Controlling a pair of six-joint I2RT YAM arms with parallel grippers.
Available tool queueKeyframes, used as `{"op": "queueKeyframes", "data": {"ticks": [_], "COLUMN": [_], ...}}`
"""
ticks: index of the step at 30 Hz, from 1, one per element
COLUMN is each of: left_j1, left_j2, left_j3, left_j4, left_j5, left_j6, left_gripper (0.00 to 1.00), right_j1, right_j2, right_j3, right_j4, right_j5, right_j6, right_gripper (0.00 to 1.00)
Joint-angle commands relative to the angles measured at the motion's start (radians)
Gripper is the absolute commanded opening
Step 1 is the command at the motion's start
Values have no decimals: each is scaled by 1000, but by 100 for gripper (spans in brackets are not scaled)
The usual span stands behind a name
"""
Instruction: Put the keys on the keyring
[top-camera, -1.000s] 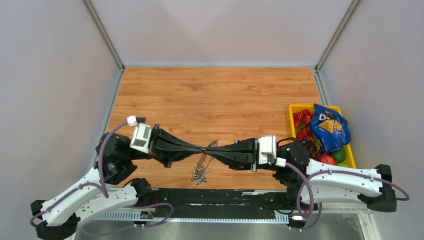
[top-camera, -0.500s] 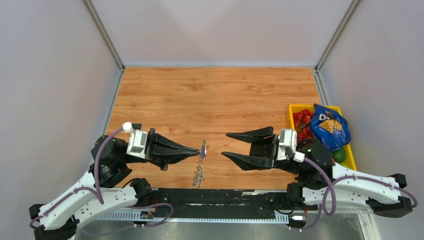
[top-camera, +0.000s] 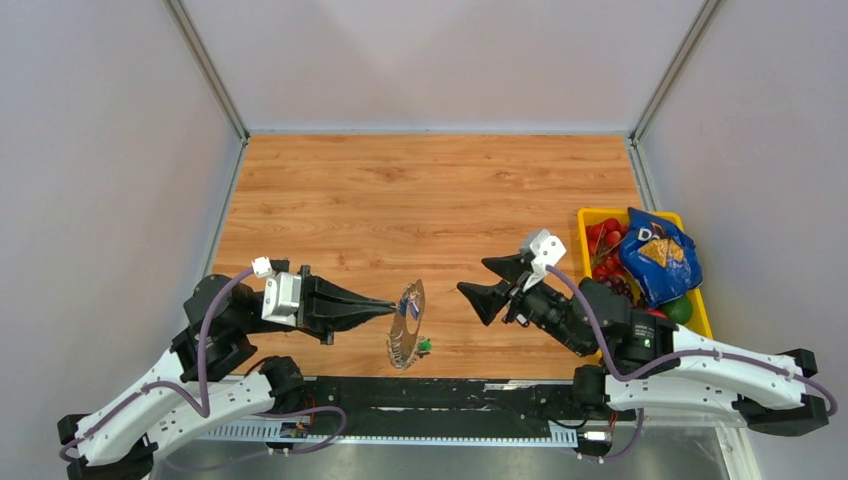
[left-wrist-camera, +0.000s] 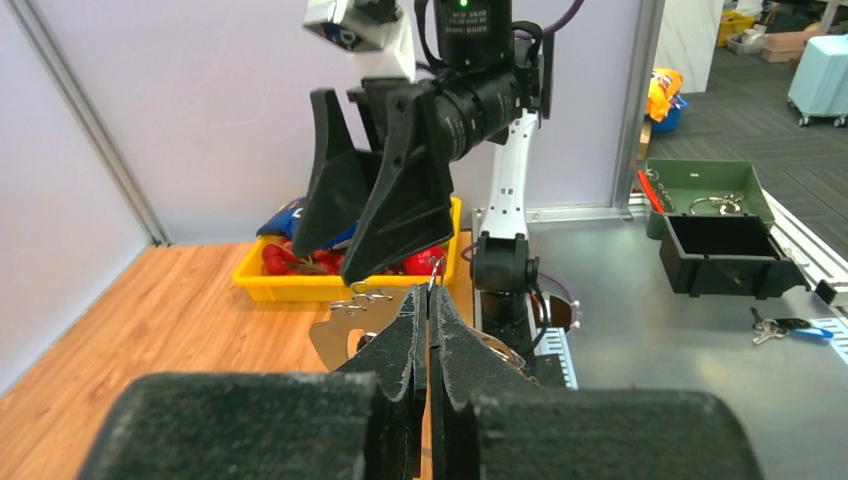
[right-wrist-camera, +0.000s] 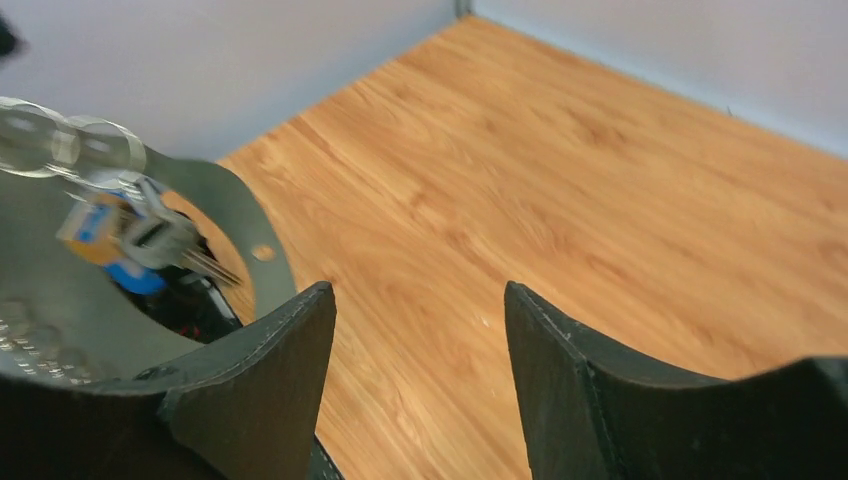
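Left gripper (top-camera: 392, 308) clenched on the keyring (top-camera: 407, 328), pinching its upper edge. In the left wrist view both fingers (left-wrist-camera: 395, 345) are pressed flat together with only thin metal between them. The keyring is above the front centre of the wooden table (top-camera: 420, 200), between the two arms. It hangs tilted on edge, with a fringe of small metal pieces along its lower part and a green tag (top-camera: 425, 346) just beside its near end. Its lower edge is clear of the wood. Right gripper (top-camera: 472, 277) released, jaws wide apart with nothing between them. It sits to the right of the keyring, apart from it, tips pointing toward it. In the right wrist view the keyring shows as a broad grey band at the left edge, blurred. A key (right-wrist-camera: 150, 240) with a blue-and-yellow tag hangs against it. In the left wrist view a second bunch of keys (left-wrist-camera: 780, 327) with a blue tag lies on the grey metal bench (left-wrist-camera: 640, 330), well apart from the wooden table and near a black box (left-wrist-camera: 722, 265). A yellow bin (top-camera: 589, 214) stands at the right edge of the table, holding a blue chip bag (top-camera: 655, 255) and red and green fruit.
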Motion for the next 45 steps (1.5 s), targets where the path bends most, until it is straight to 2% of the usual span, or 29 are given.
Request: {"op": "queueKeyframes", "data": {"ticks": [1,4,7,10,14,24,29,39,45], "left_j1": [-2,-3,-3,-3,-2,-3,-3,-2,-2], "left_j2": [-22,-28,-38,-56,-78,-89,-101,-106,-106], "left_j3": [6,2,-5,-10,-18,-35,-45,-52,-52], "left_j4": [-15,-39,-57,-71,-83,-92,-87,-79,-82], "left_j5": [-20,9,34,72,111,145,153,158,157], "left_j6": [31,33,33,32,29,28,24,16,17], "left_gripper": [0,0,0,0,0,0,0,0,0], "right_j1": [-25,-93,-239,-420,-544,-674,-730,-764,-776], "right_j2": [13,45,88,121,152,165,164,237,288], "right_j3": [-9,-55,-107,-186,-264,-393,-434,-471,-474], "right_j4": [-225,-292,-331,-331,-308,-241,-232,-146,-100], "right_j5": [189,166,44,-105,-159,-187,-180,-214,-224], "right_j6": [242,385,496,563,619,686,697,696,679], "right_gripper": [65,62,57,53,49,41,40,41,36]}}
